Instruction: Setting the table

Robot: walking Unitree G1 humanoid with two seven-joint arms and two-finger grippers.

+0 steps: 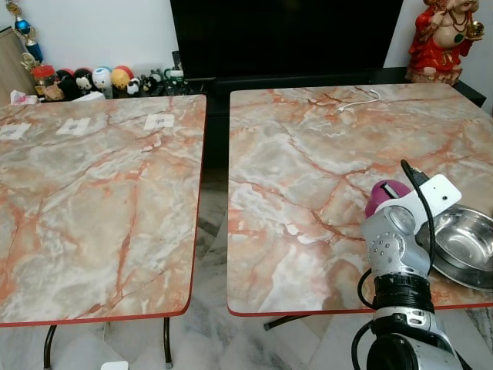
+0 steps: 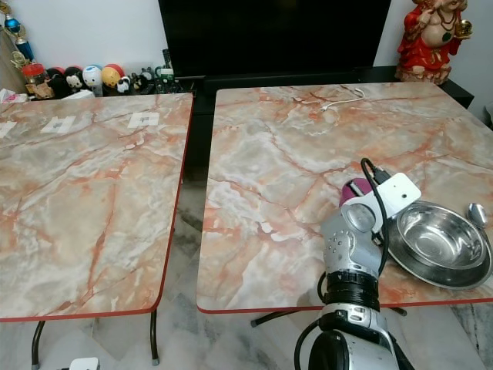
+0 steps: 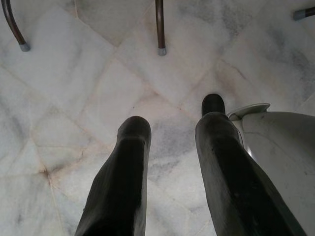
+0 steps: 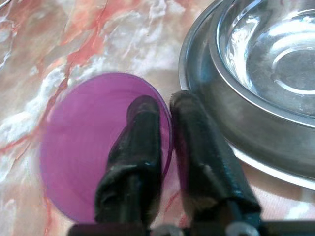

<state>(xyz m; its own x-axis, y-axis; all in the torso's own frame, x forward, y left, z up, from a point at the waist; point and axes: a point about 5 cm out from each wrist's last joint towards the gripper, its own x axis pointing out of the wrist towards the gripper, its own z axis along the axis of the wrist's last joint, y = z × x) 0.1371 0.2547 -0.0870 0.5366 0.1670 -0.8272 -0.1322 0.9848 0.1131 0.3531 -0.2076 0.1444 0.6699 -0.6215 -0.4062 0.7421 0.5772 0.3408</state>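
Each square table [image 1: 308, 177] wears a cream and grey marble pattern veined with salmon-orange, edged in a thin red rim. A translucent purple plastic cup [image 4: 88, 142] sits beside a shiny silver steel bowl and plate [image 2: 439, 243]. The right end effector [image 4: 165, 147] has glossy black fingers; its arm is silver with a white camera block. The left end effector [image 3: 172, 167] is matte black over a white floor [image 3: 74, 98] with faint grey veining, perhaps marble tiles.

A home living room: 2 marble-patterned desks [image 1: 100, 208] before a television [image 1: 285, 35], a deity statue [image 1: 441, 38] upper right, toy figurines [image 1: 100, 79] upper left.
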